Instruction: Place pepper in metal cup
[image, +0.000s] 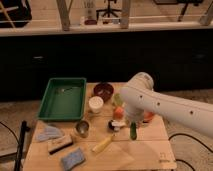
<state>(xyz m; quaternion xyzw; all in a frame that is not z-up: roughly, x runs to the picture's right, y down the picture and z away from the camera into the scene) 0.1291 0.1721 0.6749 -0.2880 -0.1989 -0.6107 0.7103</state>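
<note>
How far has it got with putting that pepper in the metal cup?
Done: nothing that shows for certain yet; the metal cup stands apart from the pepper. In hand: the gripper, at the end of the white arm, is right above the dark green pepper; whether it grips it is unclear. Left: carry the pepper across and drop it in the cup.

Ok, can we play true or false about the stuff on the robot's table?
1. The pepper is inside the metal cup. False: it is apart from the cup, right below the gripper, which hangs well above the table.
2. The green tray sits at the picture's left. True.
3. The yellow item lies in the green tray. False: it lies on the table, near the metal cup.
4. The white cup is next to the dark red bowl. True.
</note>
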